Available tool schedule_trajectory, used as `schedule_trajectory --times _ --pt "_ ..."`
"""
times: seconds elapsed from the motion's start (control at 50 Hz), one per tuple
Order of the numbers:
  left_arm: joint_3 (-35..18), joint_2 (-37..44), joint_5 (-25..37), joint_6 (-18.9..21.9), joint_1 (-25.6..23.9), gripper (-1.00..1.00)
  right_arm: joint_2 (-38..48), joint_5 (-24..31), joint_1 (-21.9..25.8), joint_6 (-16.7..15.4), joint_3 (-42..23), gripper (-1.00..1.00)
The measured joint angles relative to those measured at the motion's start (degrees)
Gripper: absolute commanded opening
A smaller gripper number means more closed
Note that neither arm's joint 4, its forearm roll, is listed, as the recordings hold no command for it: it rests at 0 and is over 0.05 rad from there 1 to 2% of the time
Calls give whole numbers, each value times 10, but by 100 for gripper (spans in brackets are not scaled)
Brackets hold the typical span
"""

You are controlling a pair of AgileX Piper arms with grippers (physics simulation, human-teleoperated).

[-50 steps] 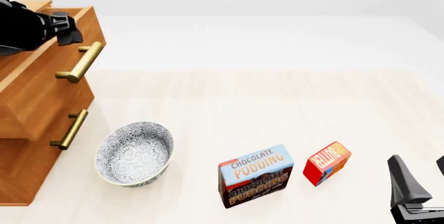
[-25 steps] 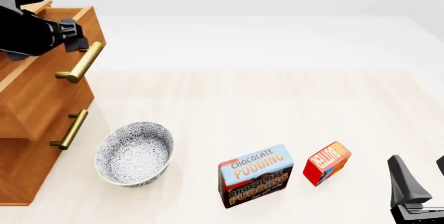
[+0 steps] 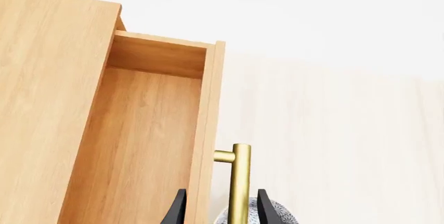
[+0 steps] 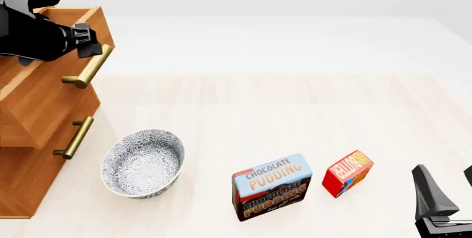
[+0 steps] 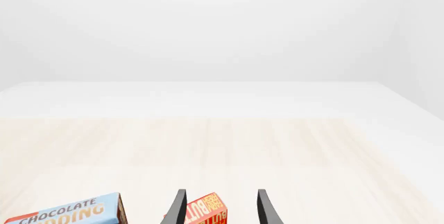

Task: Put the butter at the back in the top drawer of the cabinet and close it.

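Butter (image 4: 347, 173): on bench, just ahead of right fingers (image 5: 216, 208), long axis slanted.
Right fingers: spread, empty.
Left fingers (image 3: 218, 208): spread astride top drawer (image 3: 149, 146) handle (image 3: 239, 182).

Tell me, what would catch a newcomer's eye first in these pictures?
Probably the wooden cabinet at the far left, its top drawer pulled open, with the black left hand right at the drawer's brass handle. Next, the things on the pale table: a patterned bowl near the cabinet, a chocolate pudding box in front, and the small red butter beside it, close to the waiting right hand.
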Motion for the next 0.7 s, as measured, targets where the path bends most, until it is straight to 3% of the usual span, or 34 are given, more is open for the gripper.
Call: schedule_trajectory --times 0.7 --pt "15 1 -20 -37 -49 100 0 0 0 0 0 100"
